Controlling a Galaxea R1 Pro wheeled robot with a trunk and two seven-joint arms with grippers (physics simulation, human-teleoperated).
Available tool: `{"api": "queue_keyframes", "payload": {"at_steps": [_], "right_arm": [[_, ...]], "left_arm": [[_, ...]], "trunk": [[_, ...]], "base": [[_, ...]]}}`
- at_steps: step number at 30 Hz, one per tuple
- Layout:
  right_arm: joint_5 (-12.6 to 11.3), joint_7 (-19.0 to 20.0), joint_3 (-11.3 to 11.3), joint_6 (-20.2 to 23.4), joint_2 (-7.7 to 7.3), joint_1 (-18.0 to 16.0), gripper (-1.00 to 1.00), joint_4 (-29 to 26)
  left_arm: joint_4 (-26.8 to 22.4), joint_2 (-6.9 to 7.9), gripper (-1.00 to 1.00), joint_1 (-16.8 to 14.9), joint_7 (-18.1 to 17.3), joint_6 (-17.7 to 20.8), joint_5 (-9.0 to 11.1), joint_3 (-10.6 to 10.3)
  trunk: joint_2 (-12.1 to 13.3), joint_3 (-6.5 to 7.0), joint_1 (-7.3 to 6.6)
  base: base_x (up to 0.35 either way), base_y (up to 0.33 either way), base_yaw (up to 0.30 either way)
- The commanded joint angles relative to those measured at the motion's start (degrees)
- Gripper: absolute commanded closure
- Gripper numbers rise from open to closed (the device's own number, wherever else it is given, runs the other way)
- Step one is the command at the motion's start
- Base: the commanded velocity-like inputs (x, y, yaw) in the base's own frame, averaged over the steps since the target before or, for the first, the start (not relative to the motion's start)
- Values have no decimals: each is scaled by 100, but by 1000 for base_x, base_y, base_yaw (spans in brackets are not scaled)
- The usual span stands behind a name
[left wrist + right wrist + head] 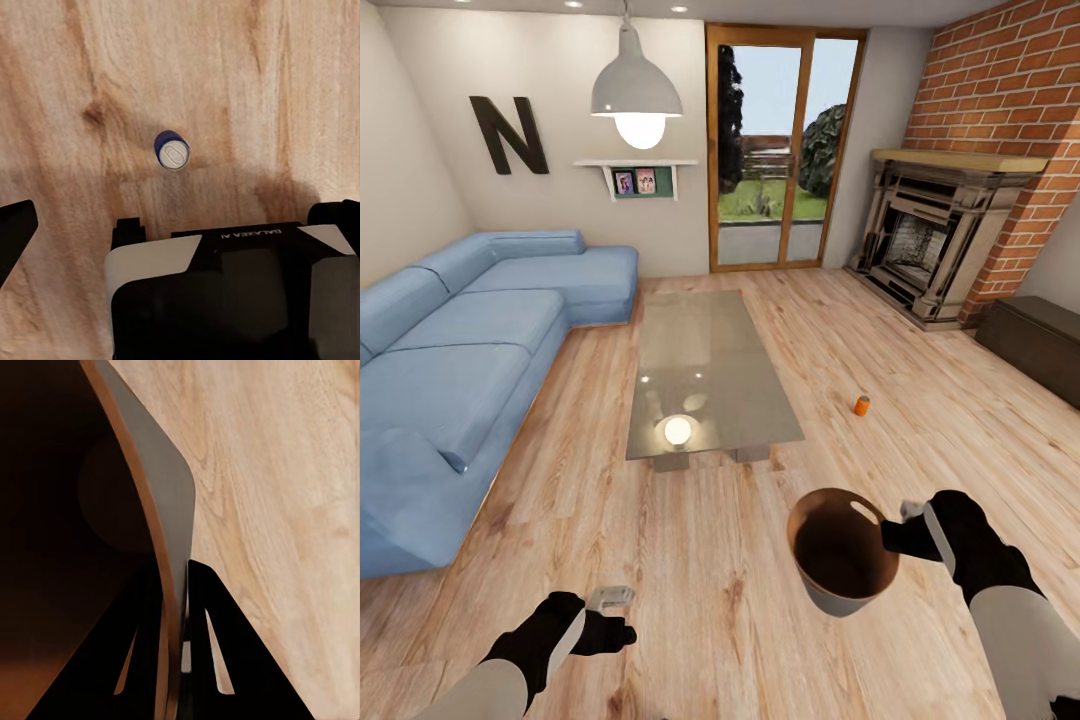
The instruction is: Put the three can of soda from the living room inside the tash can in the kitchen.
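Note:
One orange soda can (861, 405) stands upright on the wood floor, right of the glass coffee table (710, 370). The copper-brown trash can (843, 550) hangs tilted above the floor, its dark inside facing me. My right gripper (900, 530) is shut on its rim; in the right wrist view the two black fingers (217, 645) pinch the rim wall (161, 502). My left gripper (615, 612) hangs low at the left, open and holding nothing (178, 214). Below it, the left wrist view has a small cylinder (172, 151) on the floor, with a grey metal end and a blue-looking side.
A blue corner sofa (470, 350) runs along the left. The red-brick fireplace (935, 235) and a dark low cabinet (1040, 345) stand at the right, with wood-framed glass doors (780, 150) at the back. Open wood floor lies between me and the table.

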Motion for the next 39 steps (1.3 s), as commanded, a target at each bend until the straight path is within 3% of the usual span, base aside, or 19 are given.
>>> {"api": "queue_keyframes", "payload": {"at_steps": [1, 6, 11, 15, 23, 39], "right_arm": [[-121, 21, -4, 9, 0, -4, 100, -11], [-143, 26, -5, 9, 5, 3, 100, -336], [-159, 49, -11, 9, 6, 23, 100, -914], [-164, 63, -3, 9, 29, 38, 100, -1542], [-164, 40, -1, 9, 67, 222, 100, -2793], [-165, 69, 1, 9, 83, 346, 100, -3171]], "left_arm": [[-3, 0, -100, 0, 3, 4, 5, 0], [-56, -4, -100, -2, 9, 21, 21, 0], [-75, -140, -100, -2, 18, 33, 15, -3], [-81, -263, -100, -4, 26, 37, 3, -7], [-83, -303, -100, -1, 20, 38, 0, -9], [-95, -308, -100, -1, 102, 46, 7, -9]], "trunk": [[-1, 1, -1], [-1, 1, -1], [-1, 1, -1], [-1, 1, -1], [-1, 1, -1], [-1, 1, -1]], "base": [[0, 0, 0], [0, 0, 0], [0, 0, 0], [0, 0, 0], [0, 0, 0], [0, 0, 0]]}}
